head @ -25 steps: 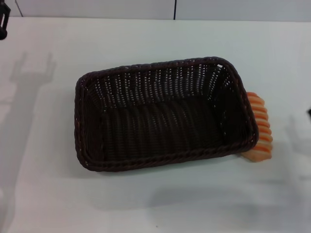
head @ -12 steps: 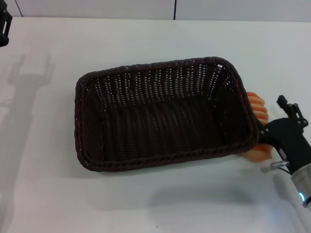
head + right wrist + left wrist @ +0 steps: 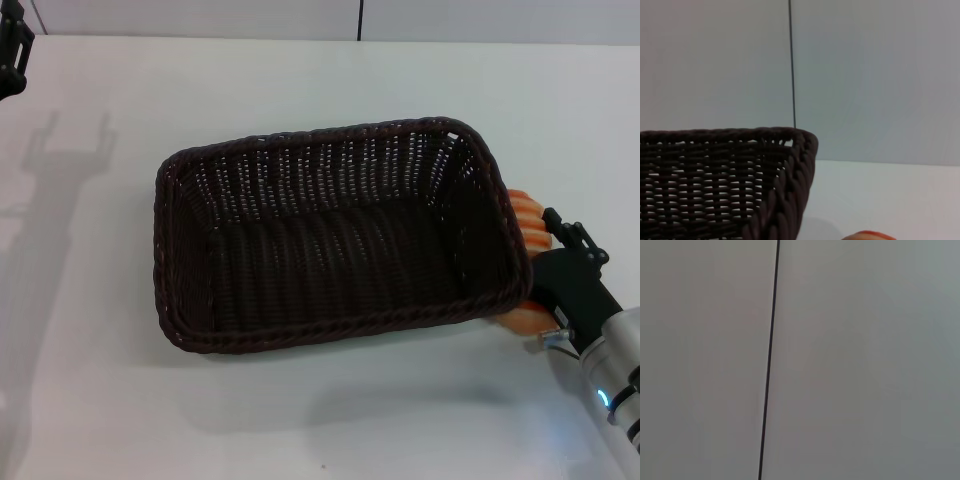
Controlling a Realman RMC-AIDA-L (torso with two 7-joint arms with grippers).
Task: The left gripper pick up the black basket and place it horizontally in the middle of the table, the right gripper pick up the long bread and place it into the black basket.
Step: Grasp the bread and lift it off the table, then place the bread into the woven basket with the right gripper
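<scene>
The black basket [image 3: 330, 240] lies empty in the middle of the white table [image 3: 300, 90], its long side across my view. The long bread [image 3: 528, 214] lies on the table against the basket's right end, partly hidden by the rim and by my right gripper [image 3: 548, 280]. The right gripper is at the middle of the bread, reaching in from the right. In the right wrist view the basket's corner [image 3: 790, 165] is close and a sliver of the bread [image 3: 867, 235] shows. My left gripper [image 3: 12, 50] is at the far left edge, away from the basket.
A pale wall with a dark vertical seam [image 3: 360, 18] stands behind the table. The left wrist view shows only that wall and seam [image 3: 770, 360]. Shadows of the arms fall on the table at left [image 3: 60, 160].
My right arm has come into view from the right and moved left onto the bread. The left gripper has shifted slightly at the top left. The basket has not moved.
</scene>
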